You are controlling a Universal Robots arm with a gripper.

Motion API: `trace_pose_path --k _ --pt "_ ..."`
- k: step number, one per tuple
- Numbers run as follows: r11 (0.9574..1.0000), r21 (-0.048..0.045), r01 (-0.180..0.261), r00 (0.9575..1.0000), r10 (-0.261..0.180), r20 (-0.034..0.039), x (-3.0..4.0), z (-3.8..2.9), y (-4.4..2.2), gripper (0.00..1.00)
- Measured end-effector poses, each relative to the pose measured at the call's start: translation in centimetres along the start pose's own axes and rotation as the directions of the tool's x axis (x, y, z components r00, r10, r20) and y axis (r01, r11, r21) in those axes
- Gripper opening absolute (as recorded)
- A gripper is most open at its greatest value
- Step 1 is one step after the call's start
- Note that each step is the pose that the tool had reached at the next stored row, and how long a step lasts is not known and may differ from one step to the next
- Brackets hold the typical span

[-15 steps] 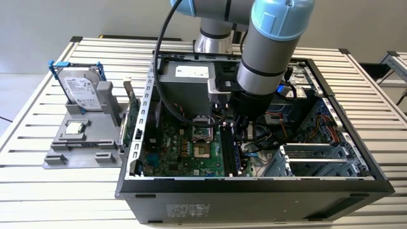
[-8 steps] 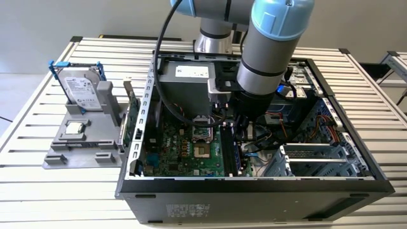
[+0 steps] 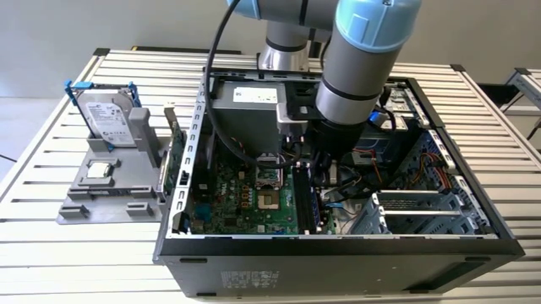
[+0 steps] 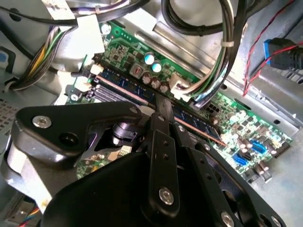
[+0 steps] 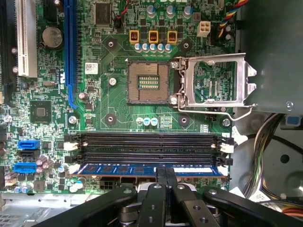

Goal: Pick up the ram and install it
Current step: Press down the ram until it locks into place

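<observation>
**Operator:** What sits closest to the lens?

**Spotter:** Your own gripper (image 5: pixel 165 177). In the first wrist view its black linkages crowd the foreground, and the two fingers (image 5: pixel 161 176) stand drawn together with only a thin seam between them. They meet on the upper edge of the ram (image 5: pixel 147 169), so I judge you are pressing on it, near its middle.

**Operator:** Where is the ram from the hand, then?

**Spotter:** Directly below the fingertips, touching them. It is the blue stick standing on edge in the slot nearest the gripper. Its long axis runs crosswise to your fingers, in line with the black slots (image 5: pixel 147 142) just beyond it, which are bare. In the second wrist view you see the same thing from the side: the ram (image 4: pixel 137 90) stretches away on both sides of the gripper (image 4: pixel 161 111), parallel to the neighbouring slots.

**Operator:** Is it seated?

**Spotter:** You cannot settle that from here. It sits low and level between the end latches, but whether those have snapped shut is not clear.

**Operator:** And past the slots?

**Spotter:** Farther from the hand lies the open processor socket (image 5: pixel 149 82) with its metal retention frame (image 5: pixel 215 82) swung aside. In the exterior view your arm (image 3: pixel 359 63) reaches down into the open computer case (image 3: pixel 338 247), and well off beside it a grey stand (image 3: pixel 106 183) carries the hard drive (image 3: pixel 110 117).
</observation>
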State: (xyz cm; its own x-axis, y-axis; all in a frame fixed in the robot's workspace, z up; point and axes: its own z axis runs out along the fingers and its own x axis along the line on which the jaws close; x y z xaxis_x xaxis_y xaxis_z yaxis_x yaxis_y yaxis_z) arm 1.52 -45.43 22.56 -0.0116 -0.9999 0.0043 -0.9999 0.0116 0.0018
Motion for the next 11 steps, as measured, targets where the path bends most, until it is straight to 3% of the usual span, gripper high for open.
trace_pose_path --k 4,11 --pt "1.0000 -0.0001 0.000 1.0000 0.000 -0.0003 0.01 -1.13 0.00 0.00" --pt "1.0000 -0.0003 0.000 1.0000 0.000 -0.0003 0.02 -2.49 0.01 0.00"
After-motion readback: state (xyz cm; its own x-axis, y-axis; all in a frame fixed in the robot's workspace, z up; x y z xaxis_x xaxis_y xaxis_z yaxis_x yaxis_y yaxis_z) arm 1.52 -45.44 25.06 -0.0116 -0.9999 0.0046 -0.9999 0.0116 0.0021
